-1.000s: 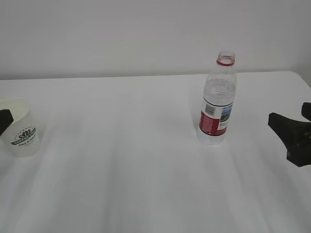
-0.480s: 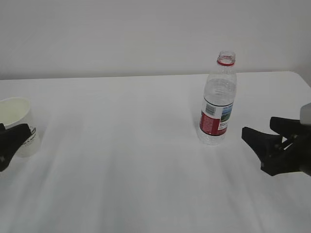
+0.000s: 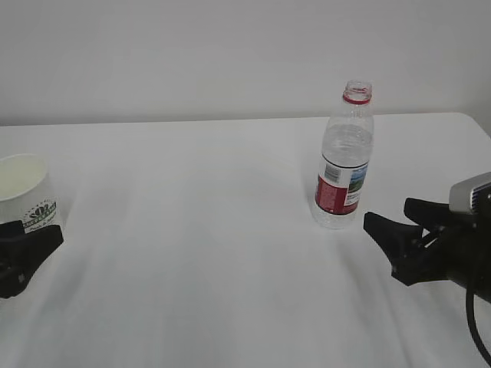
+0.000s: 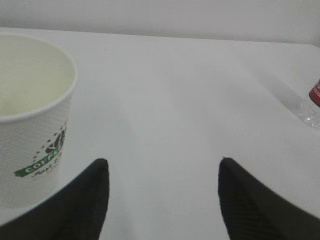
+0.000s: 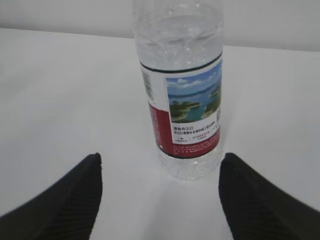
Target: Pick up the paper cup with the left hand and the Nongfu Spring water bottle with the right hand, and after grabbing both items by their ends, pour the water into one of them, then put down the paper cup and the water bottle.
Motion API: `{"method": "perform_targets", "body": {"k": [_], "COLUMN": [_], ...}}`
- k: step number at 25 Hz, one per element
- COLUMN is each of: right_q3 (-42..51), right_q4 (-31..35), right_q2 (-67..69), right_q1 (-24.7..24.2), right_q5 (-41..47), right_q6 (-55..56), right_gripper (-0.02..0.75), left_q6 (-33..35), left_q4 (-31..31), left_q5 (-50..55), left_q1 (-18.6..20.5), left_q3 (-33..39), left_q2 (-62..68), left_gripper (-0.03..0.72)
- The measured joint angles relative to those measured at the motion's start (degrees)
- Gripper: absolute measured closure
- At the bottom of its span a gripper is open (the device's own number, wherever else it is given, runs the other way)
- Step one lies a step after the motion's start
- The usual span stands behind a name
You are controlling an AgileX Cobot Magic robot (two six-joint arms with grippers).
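I see my left gripper (image 4: 161,200) spread beside the cup (image 4: 31,115) and my right gripper (image 5: 160,197) spread before the upright bottle (image 5: 182,95).

A plain white tabletop (image 3: 199,253) filled most of the view, its surface smooth with faint soft shading. Behind its far edge rose a bare, pale grey-white wall (image 3: 192,54), unmarked and evenly lit.
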Motion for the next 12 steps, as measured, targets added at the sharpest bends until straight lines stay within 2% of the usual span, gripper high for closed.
{"method": "perform_targets", "body": {"k": [6, 12], "right_q3": [-2.24, -6.23], "right_q4": [3.38, 3.48], "right_q2": [3.67, 5.53], "right_q1": [0.00, 0.00], "right_q5": [-0.33, -0.56], "right_q6": [-2.65, -3.00], "right_gripper": [0.178, 0.085], "left_q6": [2.37, 2.64], "left_q4": [-0.70, -0.79], "left_q5": [0.00, 0.00], "left_q1": [0.00, 0.00], "left_q3": [0.00, 0.00], "left_q2": [0.00, 0.00], "left_gripper": [0.197, 0.202]}}
